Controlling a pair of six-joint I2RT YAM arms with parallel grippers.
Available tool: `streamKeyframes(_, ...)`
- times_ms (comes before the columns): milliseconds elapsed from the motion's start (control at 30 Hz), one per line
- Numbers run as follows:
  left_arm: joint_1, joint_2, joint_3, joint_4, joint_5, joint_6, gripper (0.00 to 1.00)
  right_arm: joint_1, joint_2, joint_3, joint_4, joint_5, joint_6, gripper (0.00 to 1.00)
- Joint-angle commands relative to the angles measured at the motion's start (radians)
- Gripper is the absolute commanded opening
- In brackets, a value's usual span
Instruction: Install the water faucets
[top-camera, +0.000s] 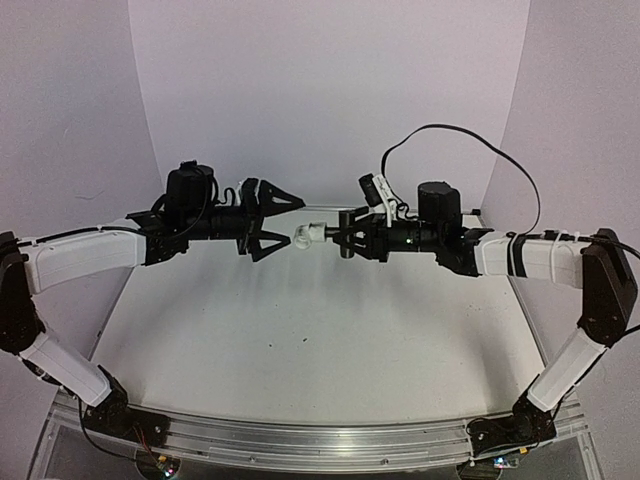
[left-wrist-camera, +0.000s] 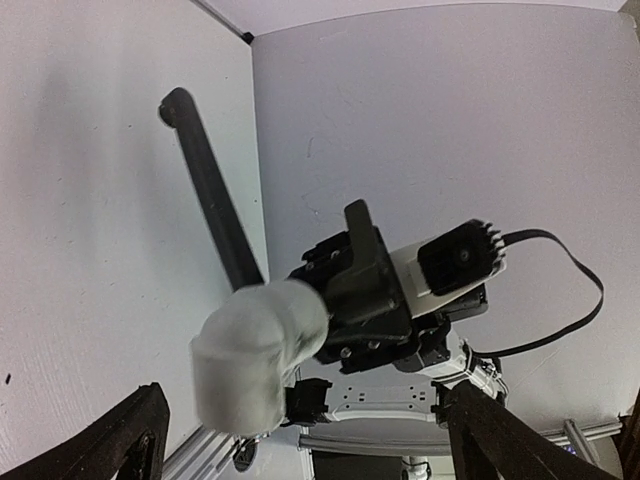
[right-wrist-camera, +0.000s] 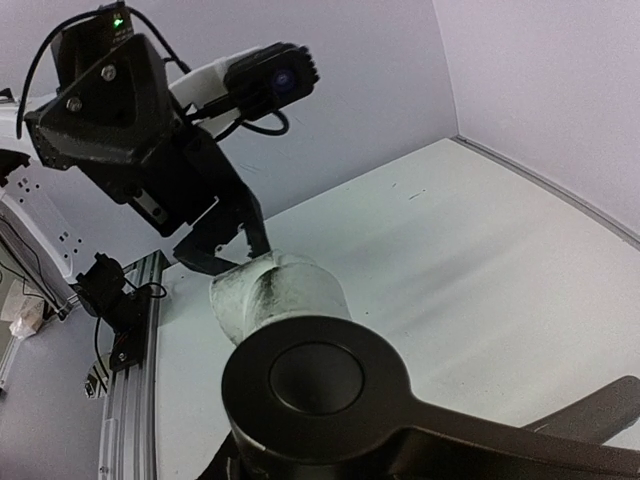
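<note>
Blurred against the left wrist lens: white fitting (left-wrist-camera: 255, 355). Cut off at the bottom edge: fingers (left-wrist-camera: 110, 445) of left claw (top-camera: 296, 220). Hidden in right wrist view behind round black part (right-wrist-camera: 320, 380): fingertips of right claw (top-camera: 345, 237).

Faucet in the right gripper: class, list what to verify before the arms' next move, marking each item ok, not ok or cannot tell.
1. Right gripper shut on the faucet: ok.
2. Left gripper open, its jaws apart from the faucet: ok.
3. White fitting fully seated on the black spout: cannot tell; the joint is hidden.
4. Faucet held above the table, touching nothing below: ok.
5. Left gripper facing the white fitting: ok.
</note>
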Motion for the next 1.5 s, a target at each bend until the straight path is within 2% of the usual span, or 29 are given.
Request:
streamKeyframes(0, -0.020, 0.029, 0.085, 0.043, 0.025, 0.037, 1.00, 0.056, -0.081, 0.063, 0.113, 0.003, -0.038, 0.00)
streamKeyframes(100, -0.046, 0.038, 0.075, 0.045, 0.016, 0.062, 0.98, 0.067, -0.079, 0.070, 0.117, 0.009, 0.004, 0.00)
streamKeyframes(200, -0.061, 0.034, 0.050, 0.049, 0.008, 0.077, 0.91, 0.075, -0.090, 0.073, 0.119, 0.028, 0.026, 0.00)
streamKeyframes(300, -0.070, 0.033, 0.044, 0.061, 0.022, 0.115, 0.77, 0.075, -0.101, 0.079, 0.120, 0.058, 0.053, 0.00)
streamKeyframes(367, -0.073, 0.026, 0.047, 0.065, 0.037, 0.197, 0.67, 0.075, -0.099, 0.086, 0.120, 0.074, 0.084, 0.00)
streamKeyframes(433, -0.073, 0.012, 0.047, 0.076, 0.050, 0.279, 0.62, 0.075, -0.090, 0.103, 0.118, 0.075, 0.125, 0.00)
streamKeyframes(500, -0.073, 0.003, 0.052, 0.093, 0.054, 0.361, 0.55, 0.074, -0.082, 0.119, 0.117, 0.048, 0.163, 0.00)
streamKeyframes(600, -0.074, 0.009, 0.092, 0.105, 0.068, 0.474, 0.38, 0.075, -0.076, 0.141, 0.117, -0.032, 0.218, 0.00)
streamKeyframes(667, -0.072, 0.019, 0.131, 0.105, 0.094, 0.574, 0.30, 0.074, -0.076, 0.157, 0.113, -0.067, 0.296, 0.00)
streamKeyframes(767, -0.072, 0.011, 0.139, 0.106, 0.084, 0.812, 0.07, 0.068, -0.050, 0.215, 0.105, -0.152, 0.484, 0.00)
streamKeyframes(867, -0.073, -0.024, 0.119, 0.123, 0.074, 1.099, 0.00, 0.062, -0.010, 0.261, 0.139, -0.254, 0.769, 0.00)
streamKeyframes(967, -0.073, -0.058, 0.065, 0.193, 0.091, 1.366, 0.00, 0.062, 0.010, 0.254, 0.245, -0.307, 1.032, 0.00)
streamKeyframes(1033, -0.072, -0.069, 0.016, 0.285, 0.102, 1.480, 0.00, 0.062, 0.024, 0.235, 0.414, -0.315, 1.225, 0.00)
streamKeyframes(1133, -0.071, -0.053, 0.026, 0.328, 0.106, 1.562, 0.00, 0.062, 0.049, 0.198, 0.666, -0.280, 1.481, 0.00)
streamKeyframes(1200, -0.068, -0.048, 0.043, 0.330, 0.056, 1.542, 0.01, 0.061, 0.057, 0.195, 0.740, -0.274, 1.529, 0.00)
streamKeyframes(1233, -0.069, -0.046, 0.049, 0.330, 0.023, 1.507, 0.07, 0.060, 0.052, 0.192, 0.747, -0.274, 1.504, 0.00)
streamKeyframes(1267, -0.068, -0.052, 0.046, 0.331, -0.007, 1.467, 0.21, 0.056, 0.044, 0.188, 0.748, -0.271, 1.472, 0.00)
streamKeyframes(1367, -0.066, -0.103, -0.022, 0.329, -0.072, 1.343, 0.72, 0.025, 0.024, 0.161, 0.722, -0.253, 1.341, 0.00)
streamKeyframes(1400, -0.065, -0.134, -0.054, 0.324, -0.104, 1.286, 0.78, 0.005, 0.019, 0.154, 0.709, -0.249, 1.296, 0.00)
streamKeyframes(1467, -0.064, -0.206, -0.136, 0.317, -0.151, 1.162, 0.82, -0.025, 0.013, 0.152, 0.674, -0.251, 1.180, 0.00)
